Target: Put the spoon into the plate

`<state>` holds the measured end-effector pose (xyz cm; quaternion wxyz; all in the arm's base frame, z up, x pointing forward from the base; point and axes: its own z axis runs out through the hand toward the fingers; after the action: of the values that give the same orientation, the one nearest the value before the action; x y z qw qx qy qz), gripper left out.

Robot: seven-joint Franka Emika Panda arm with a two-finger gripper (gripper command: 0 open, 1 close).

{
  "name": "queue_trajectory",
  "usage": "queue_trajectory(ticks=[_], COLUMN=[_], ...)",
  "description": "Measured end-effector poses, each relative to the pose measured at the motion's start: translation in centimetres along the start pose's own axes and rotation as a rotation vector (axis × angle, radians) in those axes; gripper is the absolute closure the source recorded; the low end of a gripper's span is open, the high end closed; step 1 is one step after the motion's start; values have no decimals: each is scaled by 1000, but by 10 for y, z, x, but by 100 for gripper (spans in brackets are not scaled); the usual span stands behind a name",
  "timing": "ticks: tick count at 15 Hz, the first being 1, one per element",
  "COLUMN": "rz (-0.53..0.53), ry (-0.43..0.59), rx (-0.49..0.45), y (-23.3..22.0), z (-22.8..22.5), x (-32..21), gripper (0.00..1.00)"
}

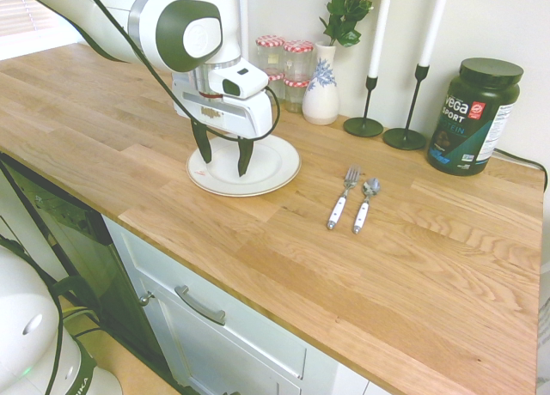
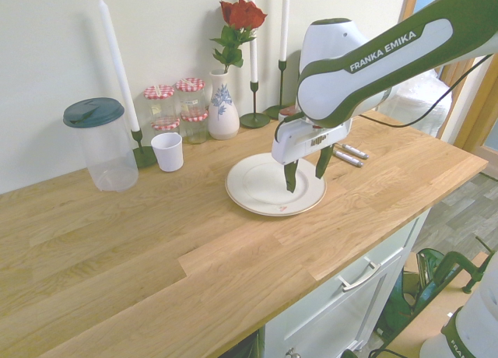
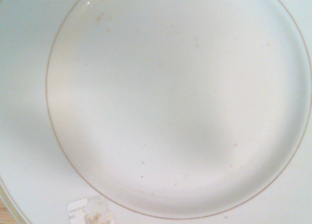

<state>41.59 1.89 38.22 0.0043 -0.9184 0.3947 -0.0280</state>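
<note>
Jaws apart, gripper (image 1: pixel 223 158) empty over plate (image 1: pixel 279 167). Spoon (image 1: pixel 364 203) at 3 o'clock, beside fork (image 1: pixel 342 199). Go there, grab white handle.

1. On tabletop (image 1: pixel 258 240): plate (image 1: pixel 279 159), with end effector (image 1: pixel 223 159) directly above it.
2. Right of plate in the first exterior view, well apart: fork (image 1: pixel 341 199) and spoon (image 1: pixel 364 203), side by side.
3. Behind plate, by wall: vase (image 1: pixel 321 93), jars (image 1: pixel 285 64).

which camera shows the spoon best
The first exterior view: the spoon lies in the open on the counter beside the fork, bowl and white handle clear. The second exterior view shows only handle ends past the arm. The wrist view shows only the plate.
</note>
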Motion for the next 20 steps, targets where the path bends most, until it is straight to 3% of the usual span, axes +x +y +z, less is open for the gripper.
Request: queue_trajectory(ticks=[6, 11, 15, 20], rz=[-54, -126, -94, -96], ry=[14, 54, 22, -13], rx=[14, -11, -36, -76], y=[2, 65, 118, 146], z=[-24, -64, -45, -8], x=[26, 110, 169, 216], gripper=[0, 0, 0, 0])
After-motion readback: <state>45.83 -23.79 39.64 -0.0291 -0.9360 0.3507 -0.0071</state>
